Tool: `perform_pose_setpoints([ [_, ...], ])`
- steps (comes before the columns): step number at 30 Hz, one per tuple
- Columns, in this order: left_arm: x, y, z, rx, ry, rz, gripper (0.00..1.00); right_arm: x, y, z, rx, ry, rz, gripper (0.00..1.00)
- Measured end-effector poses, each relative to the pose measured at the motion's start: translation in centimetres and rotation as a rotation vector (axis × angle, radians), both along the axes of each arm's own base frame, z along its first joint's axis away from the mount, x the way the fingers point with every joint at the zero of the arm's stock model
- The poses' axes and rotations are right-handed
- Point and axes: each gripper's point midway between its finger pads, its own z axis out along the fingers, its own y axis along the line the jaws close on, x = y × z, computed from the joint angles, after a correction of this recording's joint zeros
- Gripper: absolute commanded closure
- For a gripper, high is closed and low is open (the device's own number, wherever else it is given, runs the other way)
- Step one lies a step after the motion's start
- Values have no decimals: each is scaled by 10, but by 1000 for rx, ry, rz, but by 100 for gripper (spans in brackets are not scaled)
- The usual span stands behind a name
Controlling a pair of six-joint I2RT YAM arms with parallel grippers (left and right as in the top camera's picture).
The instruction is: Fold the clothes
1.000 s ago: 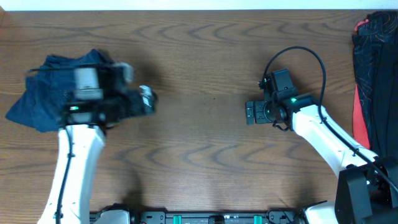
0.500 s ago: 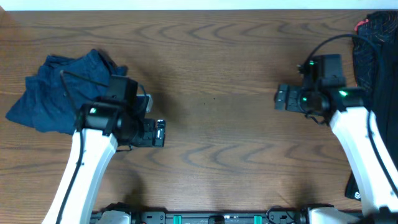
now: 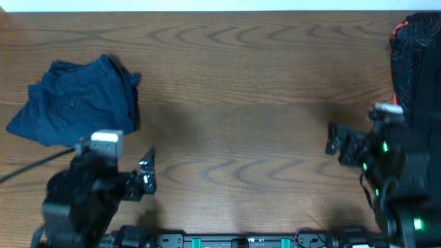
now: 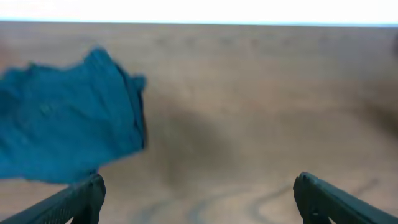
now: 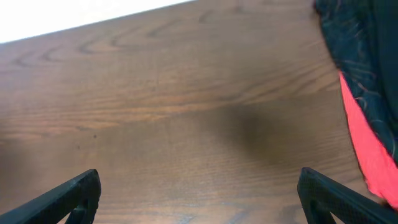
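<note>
L gripper (image 3: pixel 147 173) pulled back; clothes (image 3: pixel 72 103) lie well apart, ahead-left of it.

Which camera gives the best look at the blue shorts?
The overhead view: the blue shorts show whole and sharp. The left wrist view shows them blurred and cut off at its edge; the right wrist view misses them.

Left arm (image 3: pixel 72 203): black housing, blurred; pale grey rectangular block (image 3: pixel 107 138) on top; thin black cable (image 3: pixel 27 171) attached. Left claw (image 3: pixel 147 172): matte black, tapered fingers (image 4: pixel 71 202). Right arm (image 3: pixel 403 172): black housing, green indicator lights (image 3: pixel 384 146), small white fitting (image 3: pixel 386 110). Right claw (image 3: pixel 331 138): matte black, same pattern.
</note>
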Motion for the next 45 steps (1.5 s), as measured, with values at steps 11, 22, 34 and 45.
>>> perform_pose_setpoints([
  [11,-9,4,3,0,-40,13,2,-29,-4,-7,0,11,-11,1],
  [22,-9,4,3,0,-40,13,2,-50,-6,-33,-9,145,-14,1],
  [34,-9,4,3,0,-40,13,2,-61,-8,-37,-20,152,-17,1],
  [45,-9,4,2,1,-36,12,2,-42,-10,-23,-59,-258,5,1],
])
